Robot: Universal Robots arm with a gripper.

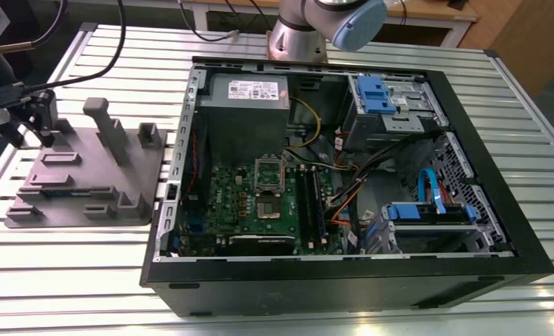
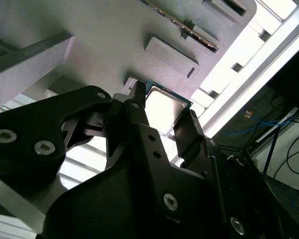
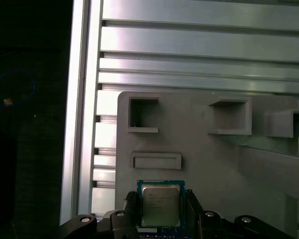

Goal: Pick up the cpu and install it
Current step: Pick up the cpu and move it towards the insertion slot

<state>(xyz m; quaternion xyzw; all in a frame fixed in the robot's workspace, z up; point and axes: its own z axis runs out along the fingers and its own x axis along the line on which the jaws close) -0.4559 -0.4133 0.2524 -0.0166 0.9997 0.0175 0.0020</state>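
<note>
Over at the exterior view's left, the gripper (image 1: 31, 138) hangs low above the far-left corner of a grey tray (image 1: 104, 171). The tray lies on the slatted metal tabletop (image 1: 81, 266) and carries several upright posts (image 1: 100, 115) and shallow recesses.

In both wrist views the cpu (image 3: 160, 205) sits between the black fingers (image 3: 131, 208). They are drawn in narrow against two opposite edges of the chip, so the gripper is holding it. The cpu is level, silvery top up with its green rim showing, just beside an oblong recess (image 3: 157, 161) in the tray. It hangs a little way above the tray's surface, not resting on it. In the second wrist view the cpu (image 2: 165, 107) shines brightly between the two fingertips.

Further toward the exterior view's right stands an open black case (image 1: 352, 287), just beside the tray. The green motherboard (image 1: 230, 196) lies in the case, and on it the socket (image 1: 269, 206) is open, with its metal frame (image 1: 271, 171) tipped up. Dark memory slots (image 1: 310, 199) run just to the socket's right. A grey power supply (image 1: 244, 91) fills the far corner of the case. Beyond the slots are loose cables and two drive cages with blue parts, one far (image 1: 375, 94) and one near (image 1: 427, 213). The arm's base (image 1: 301, 38) stands on the tabletop behind the case.
</note>
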